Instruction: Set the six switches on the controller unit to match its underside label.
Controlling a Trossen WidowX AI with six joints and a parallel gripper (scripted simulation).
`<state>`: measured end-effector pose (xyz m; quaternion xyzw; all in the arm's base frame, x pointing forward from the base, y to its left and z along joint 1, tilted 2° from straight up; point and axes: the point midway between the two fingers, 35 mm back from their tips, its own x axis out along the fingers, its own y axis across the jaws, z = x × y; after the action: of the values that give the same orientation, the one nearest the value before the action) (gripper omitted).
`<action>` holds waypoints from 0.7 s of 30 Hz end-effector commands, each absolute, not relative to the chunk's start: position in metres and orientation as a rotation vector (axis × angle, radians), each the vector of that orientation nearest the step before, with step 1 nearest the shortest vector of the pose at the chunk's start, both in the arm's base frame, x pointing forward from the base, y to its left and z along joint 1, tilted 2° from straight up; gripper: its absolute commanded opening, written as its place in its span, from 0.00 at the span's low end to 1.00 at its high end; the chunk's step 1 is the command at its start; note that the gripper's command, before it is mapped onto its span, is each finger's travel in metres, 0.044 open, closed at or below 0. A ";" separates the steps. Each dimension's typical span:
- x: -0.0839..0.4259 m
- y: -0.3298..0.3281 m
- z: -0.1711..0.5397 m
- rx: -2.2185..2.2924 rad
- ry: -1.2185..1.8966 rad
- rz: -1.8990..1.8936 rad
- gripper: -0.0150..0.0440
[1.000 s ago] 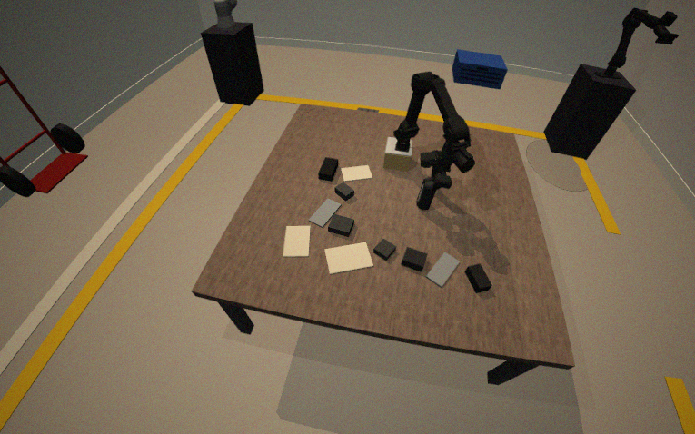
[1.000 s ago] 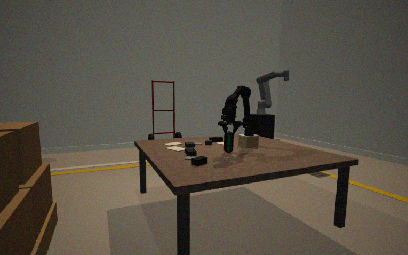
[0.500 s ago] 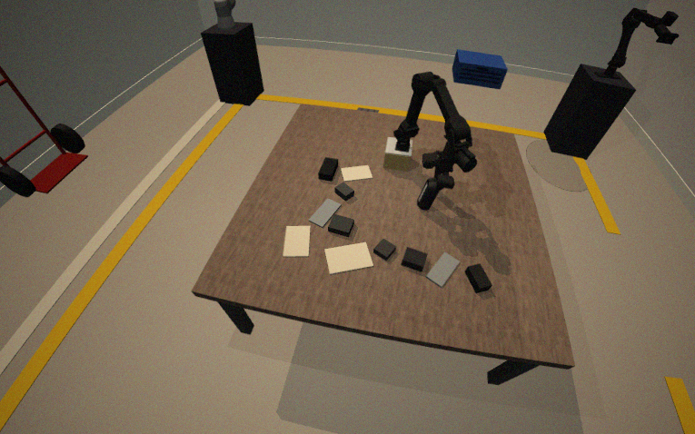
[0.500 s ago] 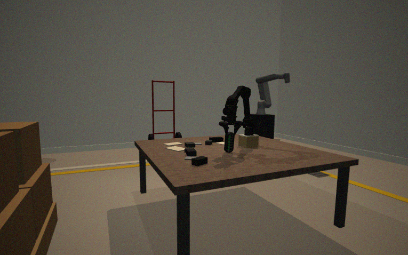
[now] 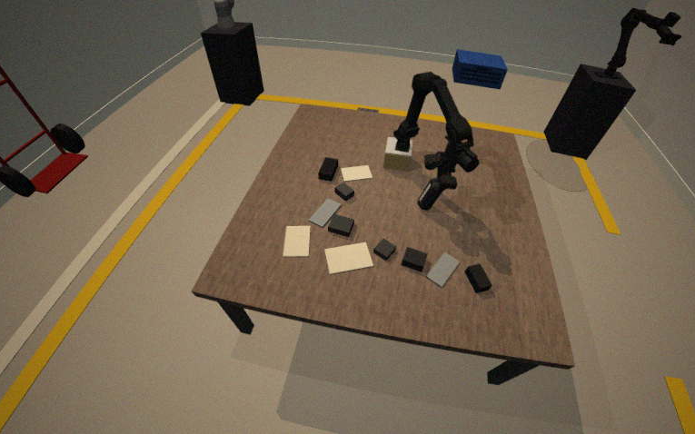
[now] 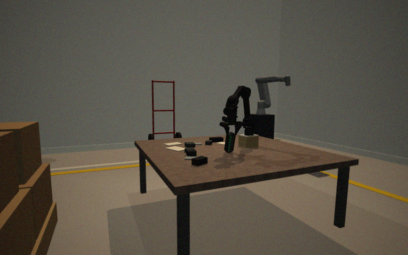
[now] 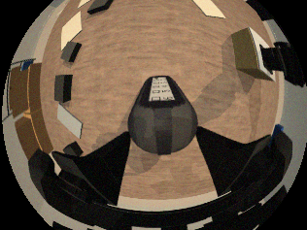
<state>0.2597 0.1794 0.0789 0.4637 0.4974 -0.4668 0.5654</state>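
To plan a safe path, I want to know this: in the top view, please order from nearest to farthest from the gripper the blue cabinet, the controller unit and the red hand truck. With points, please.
1. Controller unit (image 5: 430,194) (image 6: 229,142) (image 7: 162,122): between the fingers.
2. Blue cabinet (image 5: 480,69): on the floor, beyond the table.
3. Red hand truck (image 5: 60,171) (image 6: 162,110): far left.

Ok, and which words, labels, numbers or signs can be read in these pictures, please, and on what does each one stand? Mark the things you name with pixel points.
Label on the controller unit (image 5: 430,193) (image 6: 229,142) (image 7: 163,126): dark print and small squares on white, too small and blurred to quote.
Blue cabinet (image 5: 480,69): no readable text.
Cardboard boxes (image 6: 6,164) (image 7: 35,98): no readable text.
Nothing else readable.
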 end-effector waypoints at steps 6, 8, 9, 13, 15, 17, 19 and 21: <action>0.259 0.187 0.074 1.107 1.192 -1.097 0.83; 0.259 0.189 0.073 1.111 1.196 -1.095 0.83; 0.259 0.189 0.073 1.112 1.198 -1.094 0.83; 0.259 0.192 0.072 1.119 1.205 -1.089 0.83; 0.258 0.194 0.072 1.122 1.209 -1.087 0.83; 0.258 0.195 0.071 1.125 1.213 -1.085 0.83; 0.258 0.196 0.071 1.128 1.217 -1.083 0.83; 0.258 0.198 0.070 1.131 1.220 -1.081 0.83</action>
<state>0.2583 0.1955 0.0750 0.4771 0.5127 -0.4532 0.5515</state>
